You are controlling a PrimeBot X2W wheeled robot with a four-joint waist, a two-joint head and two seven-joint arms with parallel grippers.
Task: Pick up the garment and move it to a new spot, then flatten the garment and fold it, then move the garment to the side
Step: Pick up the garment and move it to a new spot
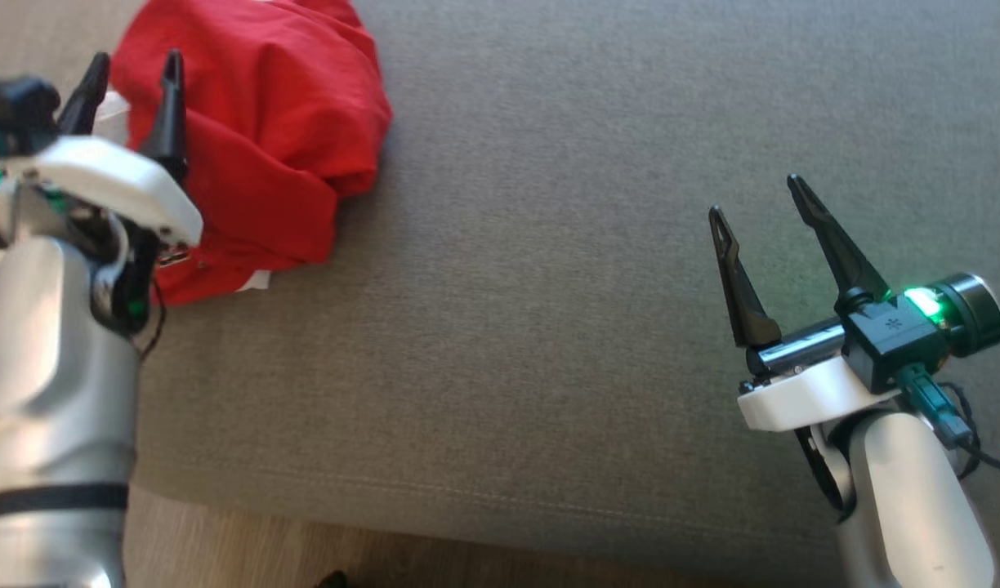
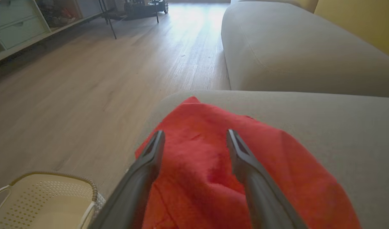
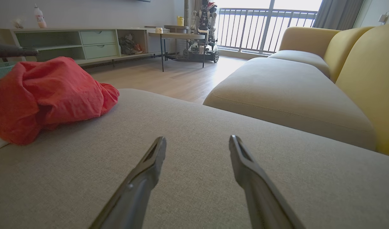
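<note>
Lying bunched in a red heap, the garment [image 1: 263,139] is sitting at the left end of the grey cushion [image 1: 549,286], with a scrap of white peeking out at its near edge. We are holding our left gripper [image 1: 136,57] over it, fingers spread wide and red cloth showing between them; we cannot tell whether the tips are touching it. Our right gripper [image 1: 755,196] is hovering well apart to the right over bare cushion, fingers likewise spread and gripping nothing. Past the cushion's left end, a pale basket [image 2: 45,197] is standing on the wood floor [image 2: 86,79].
</note>
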